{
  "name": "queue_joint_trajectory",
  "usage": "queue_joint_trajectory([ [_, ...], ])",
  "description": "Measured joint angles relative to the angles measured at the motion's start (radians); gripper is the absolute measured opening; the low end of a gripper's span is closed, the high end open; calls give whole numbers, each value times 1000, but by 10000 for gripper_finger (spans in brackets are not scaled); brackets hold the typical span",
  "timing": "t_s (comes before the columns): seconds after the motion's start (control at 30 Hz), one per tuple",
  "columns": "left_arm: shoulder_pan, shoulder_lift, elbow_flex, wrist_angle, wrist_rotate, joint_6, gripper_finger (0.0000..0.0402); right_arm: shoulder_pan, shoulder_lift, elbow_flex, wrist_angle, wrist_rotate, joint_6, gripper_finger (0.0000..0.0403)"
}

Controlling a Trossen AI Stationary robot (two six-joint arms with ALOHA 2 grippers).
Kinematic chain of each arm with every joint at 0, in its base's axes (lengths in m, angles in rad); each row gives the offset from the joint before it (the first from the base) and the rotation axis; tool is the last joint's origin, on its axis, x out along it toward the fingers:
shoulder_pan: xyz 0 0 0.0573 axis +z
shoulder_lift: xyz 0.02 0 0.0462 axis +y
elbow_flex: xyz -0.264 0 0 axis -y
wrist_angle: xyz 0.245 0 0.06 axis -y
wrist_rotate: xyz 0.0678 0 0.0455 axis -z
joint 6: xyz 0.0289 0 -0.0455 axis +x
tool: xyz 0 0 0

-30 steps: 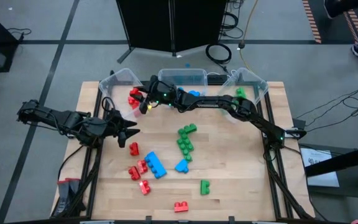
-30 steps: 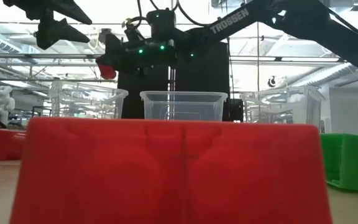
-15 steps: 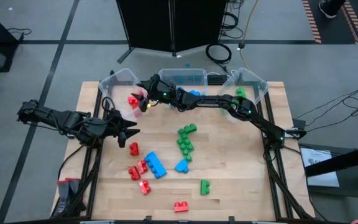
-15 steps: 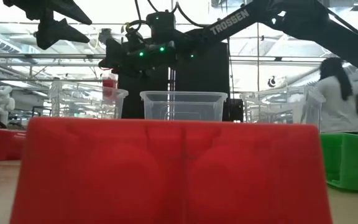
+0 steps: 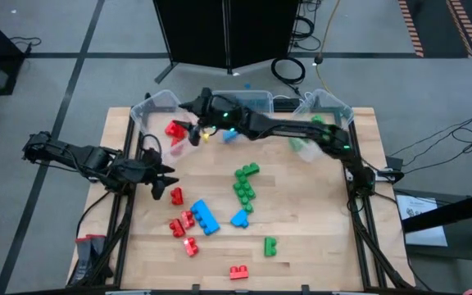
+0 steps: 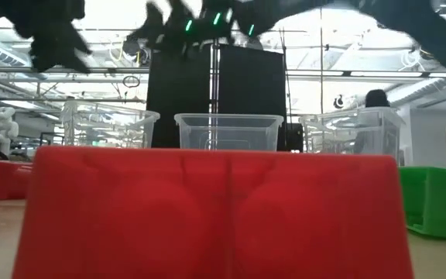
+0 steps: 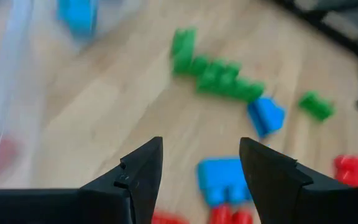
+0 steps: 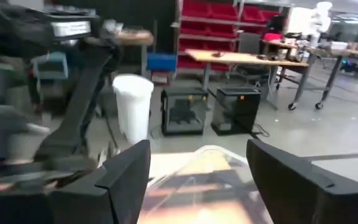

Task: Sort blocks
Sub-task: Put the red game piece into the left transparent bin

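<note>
My right gripper is open and hangs above the left clear bin; nothing is between its fingers in the right wrist view. A red block lies inside that bin. My left gripper is open and hovers over the table's left part with nothing in it. It is tipped toward the loose blocks: a green cluster, a blue block and red blocks. A blue block shows in the middle bin.
A third clear bin stands at the far right with a green block in it. More blocks lie near the front edge: green and red. In the low view a red block fills the foreground.
My right gripper has opened and let go of the red block, which fell into the left bin. It then rose above the bins. My left gripper has tipped its fingers further down toward the table.
</note>
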Motion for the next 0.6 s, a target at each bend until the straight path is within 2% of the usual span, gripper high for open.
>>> queue_joint_trajectory([
  [0.17, 0, 0, -20, -143, 11, -209, 209, 21, -197, 0, -354, 9, -156, 260],
  [0.4, 0, 92, -99, -192, 37, -623, 209, 44, -409, 1, -678, 93, -148, 260],
  [0.6, -4, 257, -103, -107, 94, -678, 209, 55, -479, 0, -858, 115, -77, 260],
])
